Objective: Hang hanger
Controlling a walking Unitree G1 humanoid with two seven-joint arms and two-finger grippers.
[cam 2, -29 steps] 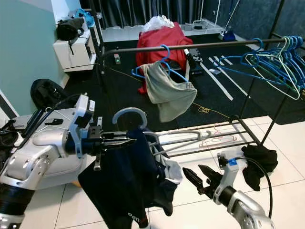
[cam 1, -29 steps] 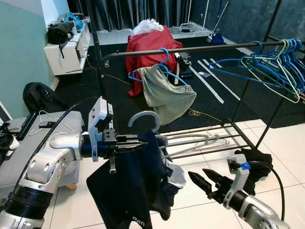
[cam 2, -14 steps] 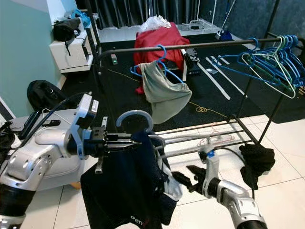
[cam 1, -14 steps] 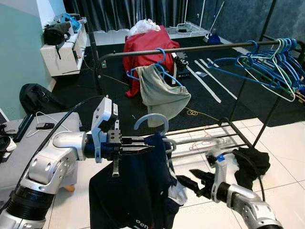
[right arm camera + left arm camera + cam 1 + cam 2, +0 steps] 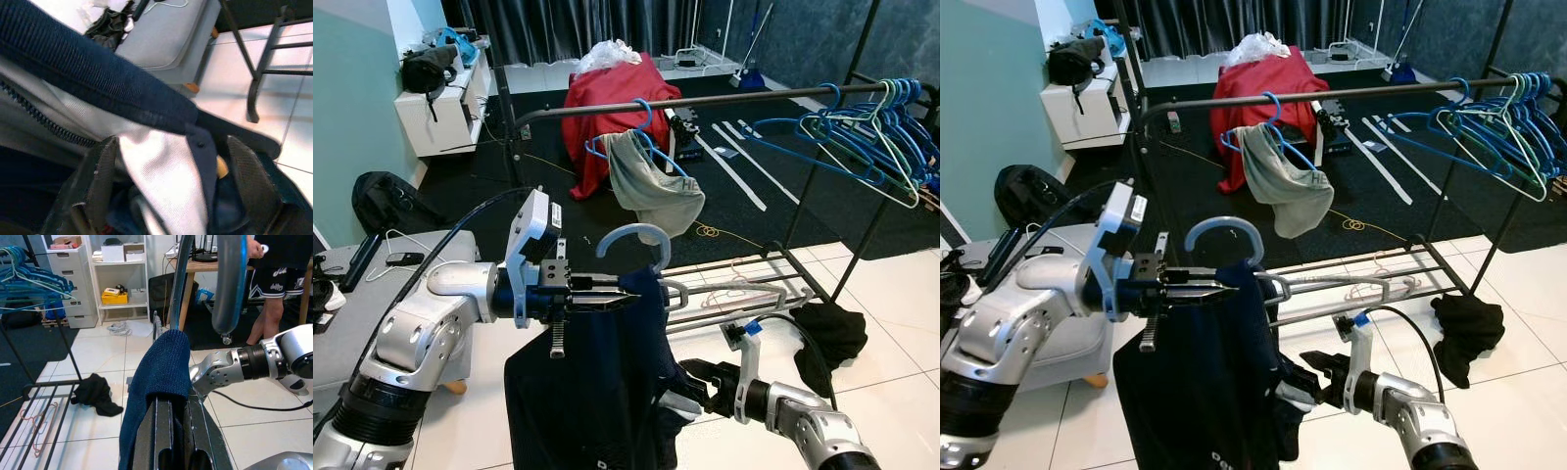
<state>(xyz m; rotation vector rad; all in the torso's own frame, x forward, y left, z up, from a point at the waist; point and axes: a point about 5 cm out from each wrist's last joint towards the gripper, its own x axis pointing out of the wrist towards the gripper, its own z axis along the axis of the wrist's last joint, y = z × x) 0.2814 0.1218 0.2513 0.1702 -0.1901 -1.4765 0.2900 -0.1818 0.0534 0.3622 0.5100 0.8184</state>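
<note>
A light blue hanger (image 5: 636, 245) carrying a dark navy garment (image 5: 597, 392) is being held up in front of the robot by the left pincer (image 5: 626, 297), whose fingers are being kept closed on the hanger's shoulder where the cloth is draped over it; in the left wrist view the knitted navy fabric (image 5: 159, 367) is being seen folded over the fingertips, with the hanger's hook (image 5: 230, 284) rising beyond. The hanger is being kept below and well apart from the black rail of the clothes rack (image 5: 705, 98), on which a blue hanger with a grey garment (image 5: 651, 186) and a bunch of blue hangers (image 5: 871, 127) are being carried. The right pincer (image 5: 695, 377) is being held low at the garment's right side edge, its fingers spread apart on either side of the white lining (image 5: 166, 171) and navy cloth, not being closed on it
</note>
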